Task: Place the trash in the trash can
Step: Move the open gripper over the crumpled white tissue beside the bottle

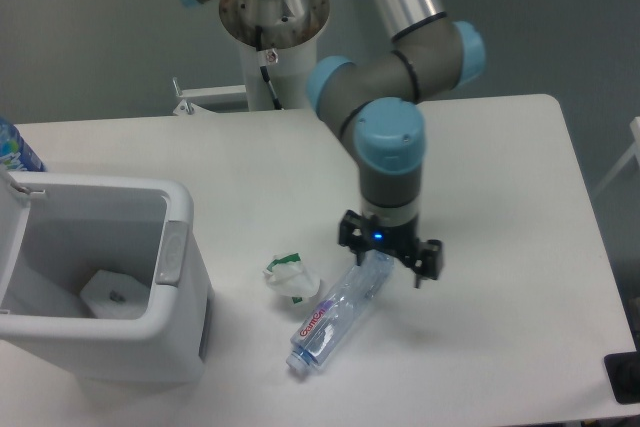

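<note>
The crushed clear plastic bottle with a red-and-blue label lies on the white table, slanting from lower left to upper right. My gripper is right over its upper end, and the fingers are open above that end; they are not closed on it. The crumpled white paper cup with green marks lies just left of the bottle. The white-grey trash can stands at the left front with its lid open; something pale lies on its bottom.
A deep-blue bottle with a pale label peeks in at the left edge behind the trash can. The robot's base column stands at the table's back. A dark object sits at the right front corner.
</note>
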